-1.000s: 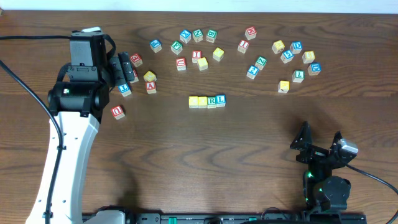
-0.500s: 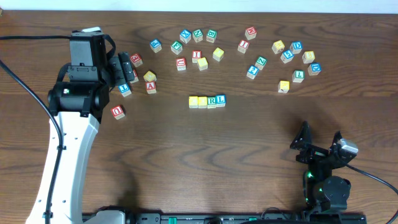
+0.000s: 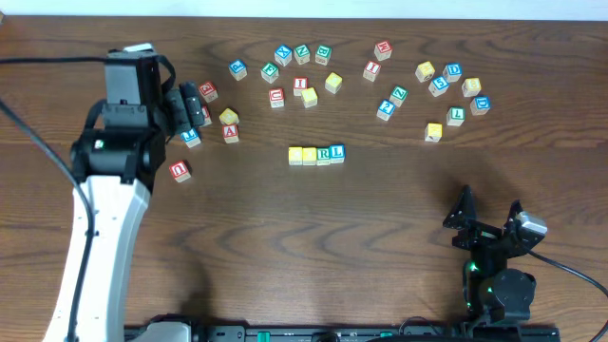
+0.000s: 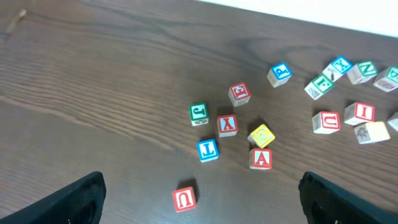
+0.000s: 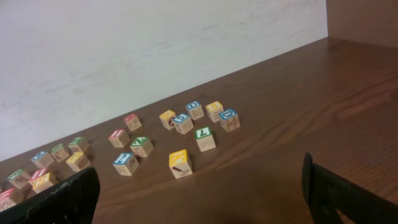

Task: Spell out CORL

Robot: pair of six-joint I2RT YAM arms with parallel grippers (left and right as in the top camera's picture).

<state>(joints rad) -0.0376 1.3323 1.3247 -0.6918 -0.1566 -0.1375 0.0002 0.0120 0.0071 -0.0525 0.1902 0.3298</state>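
Note:
Four cubes stand in a touching row at the table's middle in the overhead view: two yellow-topped cubes (image 3: pixel 295 155) (image 3: pixel 310 155), a green R cube (image 3: pixel 324 154) and a blue L cube (image 3: pixel 337 152). The row is out of both wrist views. My left gripper (image 3: pixel 193 104) is open and empty at the left, well away from the row, above a cluster of loose cubes. In the left wrist view its fingers (image 4: pixel 199 199) spread wide around a red U cube (image 4: pixel 184 198) without touching it. My right gripper (image 3: pixel 489 217) is open and empty near the front right edge.
Several loose letter cubes lie along the back of the table (image 3: pixel 302 71), with another cluster at the back right (image 3: pixel 451 90). A red A cube (image 4: pixel 260 158) and a blue cube (image 4: pixel 207 150) lie by my left gripper. A yellow cube (image 5: pixel 180 163) lies ahead of my right gripper.

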